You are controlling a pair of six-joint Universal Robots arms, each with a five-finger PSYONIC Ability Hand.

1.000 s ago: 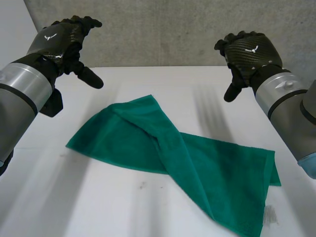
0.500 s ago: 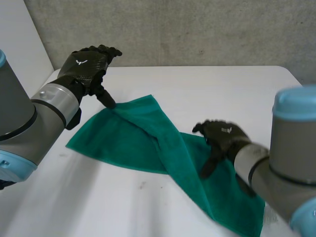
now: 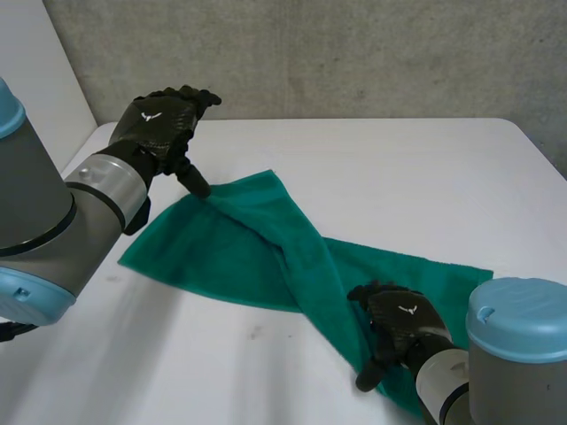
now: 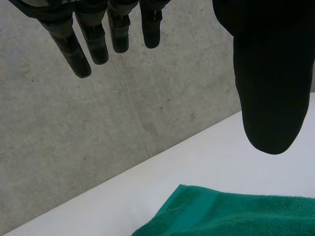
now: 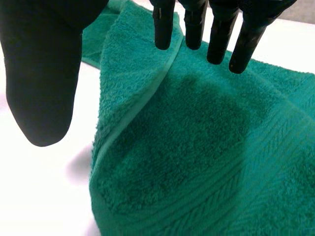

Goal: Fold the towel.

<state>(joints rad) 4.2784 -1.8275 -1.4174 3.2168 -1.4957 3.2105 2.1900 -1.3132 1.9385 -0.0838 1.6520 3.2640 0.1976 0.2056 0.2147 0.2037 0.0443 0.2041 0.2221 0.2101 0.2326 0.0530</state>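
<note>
The right hand's (image 3: 403, 320) fingers (image 5: 216, 42) are straight and a little spread, holding nothing. In its wrist view they point down at the green terry towel (image 5: 197, 147), with a dark patch of shade on the pile right below the tips (whether they actually press the cloth cannot be told). The thumb (image 5: 44, 73) stands wide of them, off the cloth and over bare white bench (image 5: 39, 196) beside the towel's rolled hem. In the head view this hand sits at the lower right of the frame, on the towel's near end.

The left hand's (image 3: 164, 122) fingers (image 4: 93, 44) are also straight and empty. In its wrist view they reach toward the grey concrete wall (image 4: 74, 137), with the thumb (image 4: 270, 83) far apart from them. Past the thumb tip lies a hemmed corner of the towel (image 4: 236, 216). In the head view this hand is at the upper left of the frame, its thumb tip down at the towel's far left edge. Contact cannot be told there.

The towel (image 3: 239, 257) lies flat on the bench (image 3: 399, 177), running from the left centre to the lower right of the frame. A fold crosses its middle where one layer lies over the other. The right arm's (image 3: 518, 354) light-blue cap covers the towel's lower right corner in the head view, and the left arm (image 3: 44, 212) fills the left edge.
</note>
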